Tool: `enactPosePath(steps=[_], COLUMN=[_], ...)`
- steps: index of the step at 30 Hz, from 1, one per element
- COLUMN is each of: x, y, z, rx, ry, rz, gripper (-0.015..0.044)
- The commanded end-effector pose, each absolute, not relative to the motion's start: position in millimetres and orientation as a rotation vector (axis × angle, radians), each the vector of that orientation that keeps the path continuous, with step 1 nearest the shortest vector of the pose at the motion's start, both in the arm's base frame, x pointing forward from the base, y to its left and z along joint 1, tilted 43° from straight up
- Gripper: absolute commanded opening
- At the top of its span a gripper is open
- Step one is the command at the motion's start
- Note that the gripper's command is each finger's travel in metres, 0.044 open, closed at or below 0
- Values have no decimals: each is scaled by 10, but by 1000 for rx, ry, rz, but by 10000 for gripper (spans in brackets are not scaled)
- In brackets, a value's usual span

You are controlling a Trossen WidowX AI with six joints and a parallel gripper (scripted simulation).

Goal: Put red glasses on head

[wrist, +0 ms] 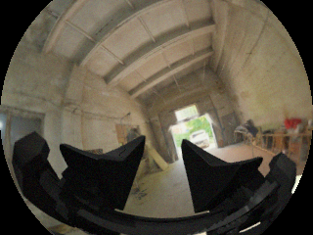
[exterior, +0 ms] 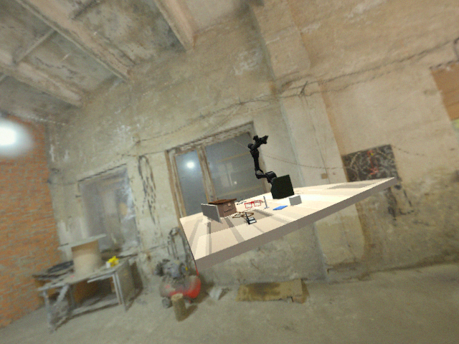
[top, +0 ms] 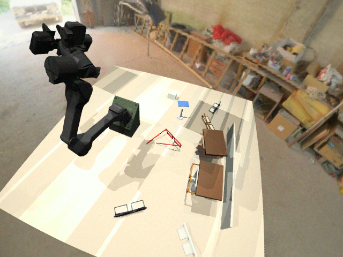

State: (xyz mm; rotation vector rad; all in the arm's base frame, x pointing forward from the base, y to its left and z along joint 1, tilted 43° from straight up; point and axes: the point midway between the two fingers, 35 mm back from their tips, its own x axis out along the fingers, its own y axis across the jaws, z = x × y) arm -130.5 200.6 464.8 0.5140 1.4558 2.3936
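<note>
The red glasses (top: 180, 145) (exterior: 253, 203) rest on the table in front of the heads, temples unfolded and pointing toward the arm's side. Two brown display heads (top: 214, 142) (top: 210, 179) stand side by side before an upright grey panel. The head nearer the top camera has orange-brown glasses (top: 189, 181) at its front; the other shows no glasses on it. No blue tag can be made out on either head. My gripper (top: 50, 27) (wrist: 163, 141) is raised high, far from the glasses, pointing away from the table. Its fingers are partly open with nothing between them.
The grey panel (top: 229, 176) stands behind the heads. Brown glasses (top: 206, 119) and dark glasses (top: 214, 107) lie beyond them. Black glasses (top: 129, 212) and white glasses (top: 189, 237) lie nearer. A blue pad (top: 183, 103), white block (top: 172, 95) and small stand (top: 181, 113) are near the arm's green base.
</note>
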Motion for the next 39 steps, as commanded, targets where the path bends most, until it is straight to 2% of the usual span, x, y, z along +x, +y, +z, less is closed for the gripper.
enactPosePath(steps=[1, 11, 20, 29, 39], x=[-1004, -78, 843, 1691, 2373], y=[2649, 3547, 3840, 3596, 2722], z=[4328, 3509, 2536, 1470, 400], rx=[631, 763, 792, 708, 478], ry=[1510, 1489, 1475, 1410, 1317], rz=[2099, 1533, 991, 463, -102], gripper=[200, 200, 200, 200, 200])
